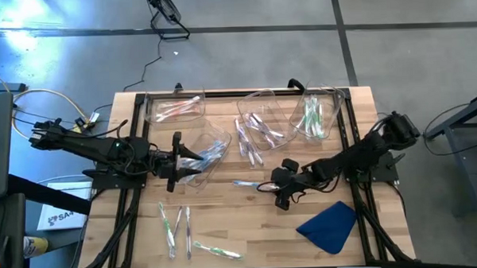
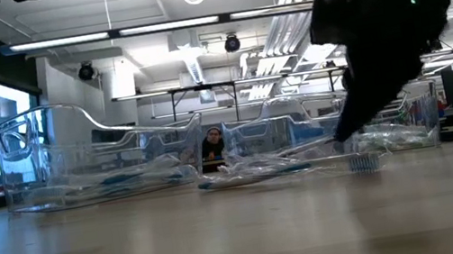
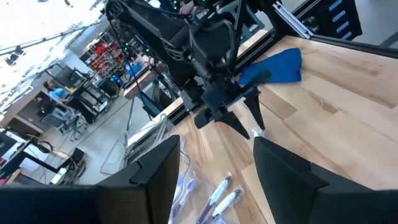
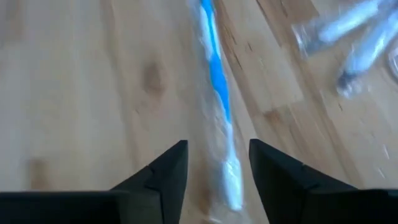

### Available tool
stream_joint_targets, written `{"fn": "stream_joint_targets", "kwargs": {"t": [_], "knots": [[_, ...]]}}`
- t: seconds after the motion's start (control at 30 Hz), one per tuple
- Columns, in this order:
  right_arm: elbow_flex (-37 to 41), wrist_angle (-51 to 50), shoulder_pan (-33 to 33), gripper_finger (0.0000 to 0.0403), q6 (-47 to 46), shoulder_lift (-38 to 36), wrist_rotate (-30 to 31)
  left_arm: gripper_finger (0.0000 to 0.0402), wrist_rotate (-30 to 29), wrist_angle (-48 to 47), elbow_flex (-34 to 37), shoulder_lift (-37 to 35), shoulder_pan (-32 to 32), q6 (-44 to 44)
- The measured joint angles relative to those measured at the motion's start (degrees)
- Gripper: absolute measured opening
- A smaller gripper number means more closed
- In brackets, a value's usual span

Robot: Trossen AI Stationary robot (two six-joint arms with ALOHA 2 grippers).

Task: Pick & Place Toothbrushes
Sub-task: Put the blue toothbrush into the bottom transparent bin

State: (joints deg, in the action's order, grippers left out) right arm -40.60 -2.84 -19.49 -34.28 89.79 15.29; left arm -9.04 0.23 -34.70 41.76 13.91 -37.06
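My right gripper (image 4: 212, 163) hangs low over the table with its fingers (image 4: 163, 167) spread apart, and the blue toothbrush (image 4: 217, 93) lies flat on the wood in the gap between them — not pinched, its whitish end nearest me. From above, that gripper (image 1: 282, 190) sits near the middle of the table (image 1: 250, 229), with the same brush (image 1: 246, 183) just beside it.

My left gripper (image 1: 174, 162) hovers high above a clear bin (image 1: 211, 151) at centre left, fingers (image 3: 155, 180) parted around nothing I can make out — the bin already holds a few brushes.

Farther out, a loose cluster of purple-accented toothbrushes (image 1: 248, 143) lies between the bins, and green ones (image 1: 178, 225) lie scattered at the near left. A back-left bin (image 1: 174, 109) holds pink brushes, a back-right bin (image 1: 313, 115) green ones. The blue cloth (image 1: 329, 226) lies at the near right.
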Motion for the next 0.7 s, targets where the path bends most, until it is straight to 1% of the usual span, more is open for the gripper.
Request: {"fn": "stream_joint_targets", "kwargs": {"t": [0.17,0.23,0.4,0.53,0.7], "knots": [[0.0,2.1,0.1,0.0165,0.0,4.5,0.6,0.0198,0.0,-0.6,0.0,0.1,0.0,0.0],[0.0,2.9,0.1,0.0162,0.0,6.2,2.3,0.0198,0.0,-0.4,0.0,0.1,0.0,0.0],[0.0,4.1,0.1,0.0149,1.1,8.4,3.3,0.0198,0.0,-0.4,0.0,0.1,0.0,0.1],[0.0,4.4,0.1,0.0123,1.1,8.8,3.4,0.0198,0.0,-0.4,0.0,0.1,0.0,0.0],[0.0,4.9,0.2,0.0075,1.1,8.9,3.3,0.0198,0.0,-0.4,0.0,0.1,0.0,0.1]]}}
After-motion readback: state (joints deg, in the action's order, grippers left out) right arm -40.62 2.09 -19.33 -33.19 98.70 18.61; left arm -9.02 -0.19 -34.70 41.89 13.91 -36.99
